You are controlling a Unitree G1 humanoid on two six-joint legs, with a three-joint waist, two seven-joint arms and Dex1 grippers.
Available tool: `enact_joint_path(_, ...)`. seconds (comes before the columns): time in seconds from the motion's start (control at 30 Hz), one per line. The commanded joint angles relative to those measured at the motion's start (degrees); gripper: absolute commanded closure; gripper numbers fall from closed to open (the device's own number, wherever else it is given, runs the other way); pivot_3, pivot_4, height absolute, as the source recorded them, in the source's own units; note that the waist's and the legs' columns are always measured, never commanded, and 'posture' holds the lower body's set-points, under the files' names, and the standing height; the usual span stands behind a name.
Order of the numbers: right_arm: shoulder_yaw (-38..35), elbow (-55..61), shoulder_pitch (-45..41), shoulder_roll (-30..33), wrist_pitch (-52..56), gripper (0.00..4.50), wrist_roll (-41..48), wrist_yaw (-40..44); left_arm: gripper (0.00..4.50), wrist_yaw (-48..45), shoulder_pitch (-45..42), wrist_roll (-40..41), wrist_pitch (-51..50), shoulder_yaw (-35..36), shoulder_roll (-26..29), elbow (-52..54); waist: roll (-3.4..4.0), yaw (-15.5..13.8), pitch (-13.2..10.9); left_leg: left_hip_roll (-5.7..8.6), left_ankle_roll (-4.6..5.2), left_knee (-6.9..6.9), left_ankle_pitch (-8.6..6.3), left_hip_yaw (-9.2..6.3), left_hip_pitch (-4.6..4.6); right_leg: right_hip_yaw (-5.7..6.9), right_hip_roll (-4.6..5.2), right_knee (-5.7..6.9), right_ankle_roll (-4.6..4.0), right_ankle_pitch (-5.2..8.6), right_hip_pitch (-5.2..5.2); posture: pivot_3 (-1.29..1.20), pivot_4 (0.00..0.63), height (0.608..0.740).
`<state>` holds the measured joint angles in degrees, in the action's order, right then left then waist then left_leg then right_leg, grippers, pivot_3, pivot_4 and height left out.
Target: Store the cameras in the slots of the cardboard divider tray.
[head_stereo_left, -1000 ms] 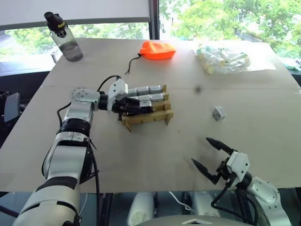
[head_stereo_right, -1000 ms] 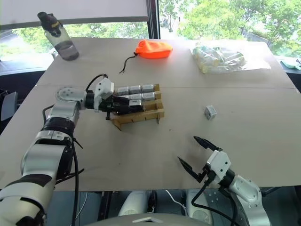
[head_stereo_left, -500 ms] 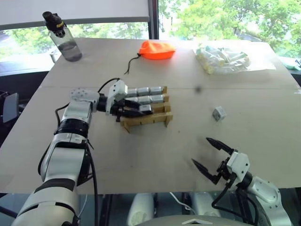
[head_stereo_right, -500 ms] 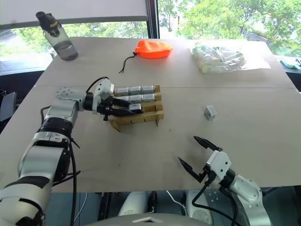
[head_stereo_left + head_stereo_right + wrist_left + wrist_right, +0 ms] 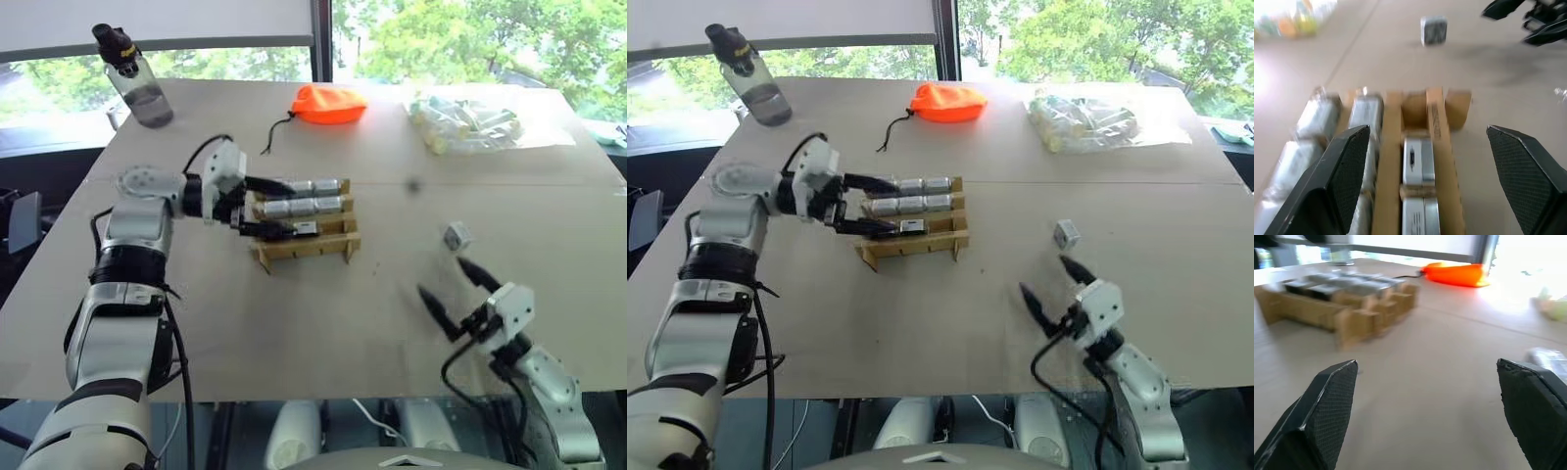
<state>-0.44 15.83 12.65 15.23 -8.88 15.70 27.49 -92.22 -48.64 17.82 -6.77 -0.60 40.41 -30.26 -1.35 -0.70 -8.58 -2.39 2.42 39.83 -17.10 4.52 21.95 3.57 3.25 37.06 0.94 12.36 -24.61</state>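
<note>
While spread wide over the tan cardboard divider tray (image 5: 304, 235), left gripper (image 5: 266, 208) held nothing — placement judged done. Next: right gripper (image 5: 458, 294), also splayed, toward the lone silver-grey cube camera (image 5: 456, 236) just beyond.

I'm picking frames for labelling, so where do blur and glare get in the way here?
Left wrist view: the plastic bag in the corner is washed out, the tray's far end soft. Right wrist view: the tray and loose camera are smeared, with window glare behind the orange pouch. Eye views: evenly lit, the windows bright.
</note>
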Motion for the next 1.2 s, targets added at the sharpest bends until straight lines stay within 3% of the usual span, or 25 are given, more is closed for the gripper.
enact_joint_path(0.03, -1.64, 3.36, -2.61, -2.24, 6.61, 0.00, -0.06, -6.94, 0.55, -0.28, 2.53, 9.06, -8.78, 1.07, 2.99, 12.71, 0.04, 0.06, 0.00, -0.01, 0.00, 0.00, 0.00, -0.01, 0.00, 0.00, 0.01, 0.00, 0.00, 0.00, 0.00, 0.00, 0.150, 0.726)
enact_joint_path(0.23, -3.62, 2.98, -9.85, -4.06, 19.01, 0.00, 0.01, -15.37, 0.55, -0.28, 7.33, 15.45, -13.85, -0.32, 8.74, 24.17, 0.07, 0.04, -0.02, -0.02, 0.00, 0.00, 0.00, -0.04, 0.00, -0.12, 0.00, 0.03, -0.01, 0.00, 0.00, 0.00, 0.150, 0.726)
enact_joint_path(0.53, -6.70, 2.30, -16.89, -4.02, 30.60, 0.00, 3.60, -17.66, 0.55, 1.17, 9.05, 13.89, -14.00, 1.31, 8.98, 26.86, 0.10, 0.01, -0.03, 0.12, 0.00, 0.05, 0.00, -0.06, 0.02, -0.07, -0.05, 0.05, -0.01, 0.00, -0.01, 0.00, 0.150, 0.726)
enact_joint_path(0.7, -6.92, 2.43, -17.08, -3.49, 32.34, 0.00, 3.96, -16.93, 0.55, 8.82, 8.59, 9.75, -16.19, 0.62, 8.88, 26.74, 0.10, 0.03, -0.03, 0.12, 0.01, 0.04, -0.01, -0.04, 0.04, -0.06, -0.05, 0.00, 0.00, 0.00, -0.02, 0.00, 0.150, 0.726)
enact_joint_path(1.2, -6.83, 1.39, -17.18, -3.23, 33.32, 0.00, 3.32, -15.80, 0.55, 15.67, 10.46, 8.30, -26.74, 0.08, 10.91, 30.63, 0.10, 0.10, -0.04, 0.09, 0.01, 0.02, -0.01, -0.04, 0.04, -0.03, -0.05, 0.01, 0.00, 0.00, -0.04, 0.00, 0.150, 0.726)
